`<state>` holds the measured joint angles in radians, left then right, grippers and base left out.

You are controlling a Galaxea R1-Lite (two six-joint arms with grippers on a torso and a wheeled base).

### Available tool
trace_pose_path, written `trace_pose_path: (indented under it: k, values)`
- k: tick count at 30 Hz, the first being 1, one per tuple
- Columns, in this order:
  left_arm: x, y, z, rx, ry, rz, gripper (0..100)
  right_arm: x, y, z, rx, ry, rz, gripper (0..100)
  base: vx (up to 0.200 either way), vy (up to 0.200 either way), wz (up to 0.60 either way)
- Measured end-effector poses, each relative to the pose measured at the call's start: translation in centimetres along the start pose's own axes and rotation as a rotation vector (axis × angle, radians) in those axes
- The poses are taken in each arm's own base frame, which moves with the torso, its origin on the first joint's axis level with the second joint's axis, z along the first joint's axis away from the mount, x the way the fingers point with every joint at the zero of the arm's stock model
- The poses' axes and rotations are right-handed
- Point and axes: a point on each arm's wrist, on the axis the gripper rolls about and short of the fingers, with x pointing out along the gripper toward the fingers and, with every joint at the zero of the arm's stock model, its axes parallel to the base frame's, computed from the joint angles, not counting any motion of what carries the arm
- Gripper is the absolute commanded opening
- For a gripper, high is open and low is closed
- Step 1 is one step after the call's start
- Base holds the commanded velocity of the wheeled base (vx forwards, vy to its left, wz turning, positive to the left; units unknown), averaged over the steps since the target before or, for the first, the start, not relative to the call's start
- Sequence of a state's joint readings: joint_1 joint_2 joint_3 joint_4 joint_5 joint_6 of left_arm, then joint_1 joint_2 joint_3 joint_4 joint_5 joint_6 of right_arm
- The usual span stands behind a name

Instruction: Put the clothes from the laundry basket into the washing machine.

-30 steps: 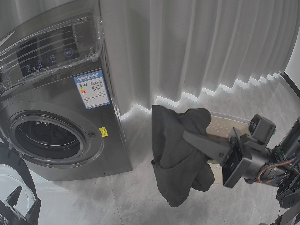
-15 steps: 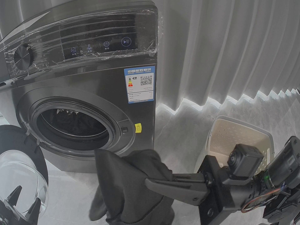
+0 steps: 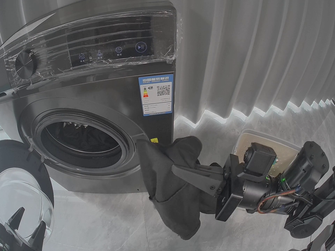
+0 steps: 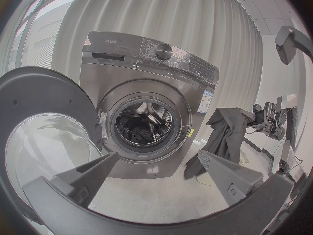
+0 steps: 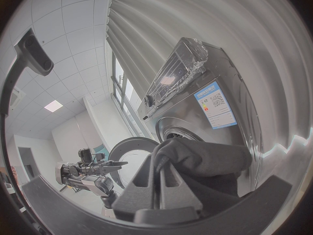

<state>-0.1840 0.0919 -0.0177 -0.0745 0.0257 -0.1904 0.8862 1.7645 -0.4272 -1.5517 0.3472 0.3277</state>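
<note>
Lift the dark cloth [image 3: 167, 192] higher and swing it to the washing machine's [image 3: 104, 84] round hole [image 3: 82, 142], so its hanging end clears the rim. The right gripper's [image 3: 173, 168] jaws pinch its top. It is dark, soft and floppy, hanging in the air just beside the machine. The left gripper's [image 4: 156, 159] jaws are spread.

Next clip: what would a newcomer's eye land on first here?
The dark garment hangs from the shut right gripper, in mid-air between the laundry basket and the washing machine. Next comes the machine's round opening, with dark clothes already in the drum. Its door is swung open on the left, near the open, empty left gripper.
</note>
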Motion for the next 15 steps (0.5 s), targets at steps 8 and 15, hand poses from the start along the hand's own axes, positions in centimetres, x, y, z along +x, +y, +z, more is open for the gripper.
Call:
trace_pose_path:
  k: [8, 15]
  values:
    - [0.0, 0.0, 0.0, -0.001, 0.0, 0.0, 100, 0.27, -0.45, 0.36, -0.009, -0.017, -0.009, 0, 0.0, 0.0, 0.6]
    - [0.0, 0.0, 0.0, 0.0, 0.0, 0.001, 100, 0.03, -0.52, 0.08, -0.006, -0.004, -0.016, 0, 0.0, 0.0, 0.0]
